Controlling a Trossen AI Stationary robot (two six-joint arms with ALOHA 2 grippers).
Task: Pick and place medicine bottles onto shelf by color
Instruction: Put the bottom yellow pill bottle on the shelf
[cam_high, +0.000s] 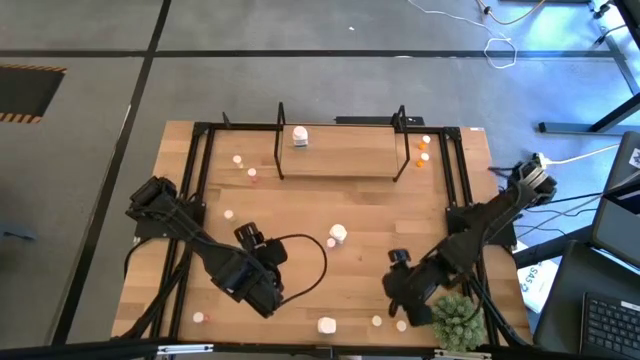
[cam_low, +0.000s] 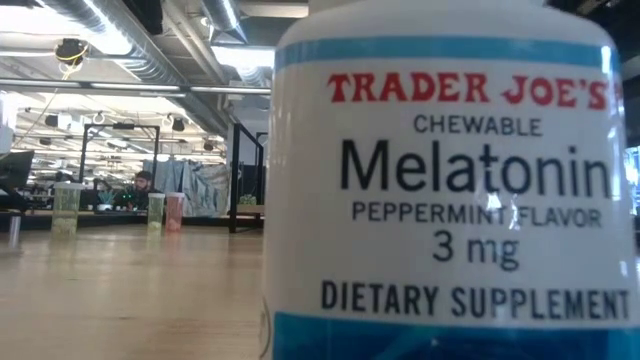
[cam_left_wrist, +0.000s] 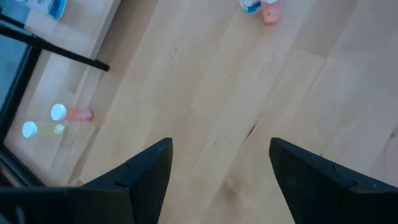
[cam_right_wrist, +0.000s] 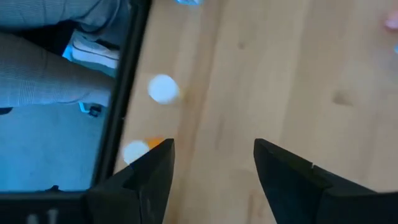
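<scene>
Broadly, the wooden table (cam_high: 330, 205) carries the shelf (cam_high: 340, 160) at its twelve o'clock edge, with one white bottle (cam_high: 300, 137) already standing on it toward the left end and a few orange bottles (cam_high: 423, 150) clustered just outside its right end frame. Both arms hang low over the six o'clock half: the left gripper (cam_high: 262, 250) sits at about seven o'clock, its fingers (cam_left_wrist: 146, 174) spread wide over bare wood and holding nothing; the right gripper (cam_high: 400, 262) sits at about five o'clock, likewise parted and empty. The rest of the medicine bottles lie scattered; a chunky white one (cam_high: 337, 235) stands near the centre between the two grippers, another (cam_high: 327, 325) at six o'clock, and small pale ones (cam_high: 238, 159) near the shelf's left frame. For the pick, the central white bottle looks the handiest; I would come straight down with the jaws astride its body and close squarely, since a glancing touch could roll it. The loose black cable (cam_high: 310, 262) by the left gripper and the green plant (cam_high: 457, 318) close beside the right arm could snag a sweep. In the low view, a melatonin bottle (cam_low: 450, 200) blocks most of the scene.
</scene>
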